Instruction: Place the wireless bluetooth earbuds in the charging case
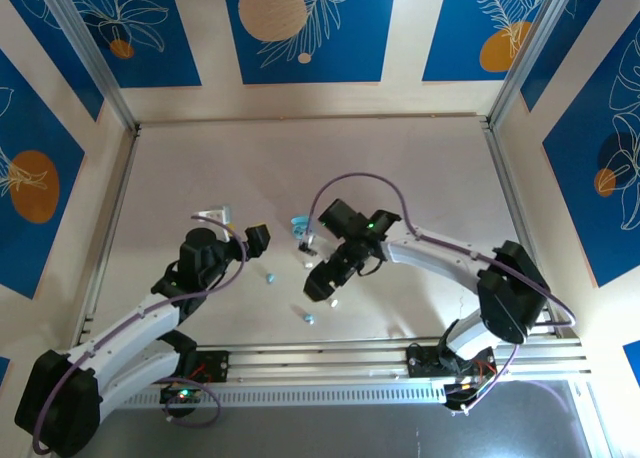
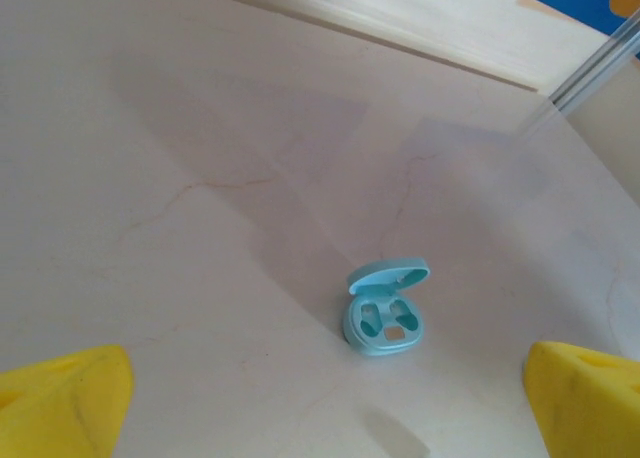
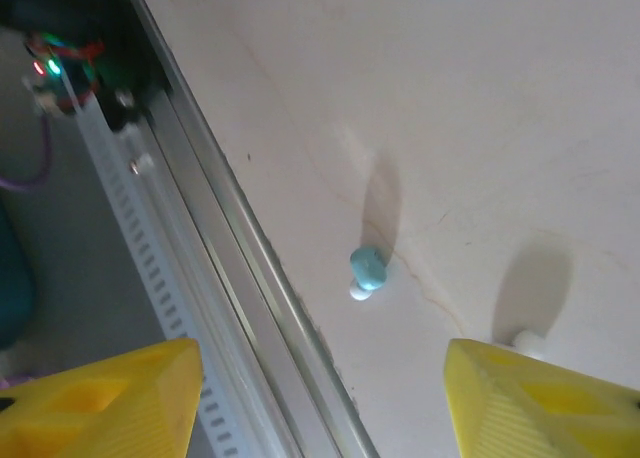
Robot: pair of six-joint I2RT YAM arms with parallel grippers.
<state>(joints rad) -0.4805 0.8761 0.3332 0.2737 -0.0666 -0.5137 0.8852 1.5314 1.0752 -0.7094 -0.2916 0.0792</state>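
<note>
The light blue charging case [image 1: 298, 224] [image 2: 385, 318] stands open on the table with both sockets empty. My left gripper [image 1: 257, 240] [image 2: 325, 408] hovers open to its left, and nothing is between its fingers. One light blue earbud [image 1: 309, 318] [image 3: 367, 269] lies near the front rail. A white earbud [image 1: 333, 302] [image 3: 524, 338] lies beside it, half hidden behind my right finger. Another light blue earbud [image 1: 269, 276] lies between the arms. My right gripper [image 1: 319, 285] [image 3: 320, 408] hangs open above the table near the first two earbuds and holds nothing.
An aluminium rail [image 1: 400, 353] [image 3: 230, 268] runs along the table's near edge, close to the blue earbud. A pale object [image 1: 213, 215] lies behind the left arm. Metal frame posts [image 1: 510, 98] and panelled walls bound the table at the back and sides.
</note>
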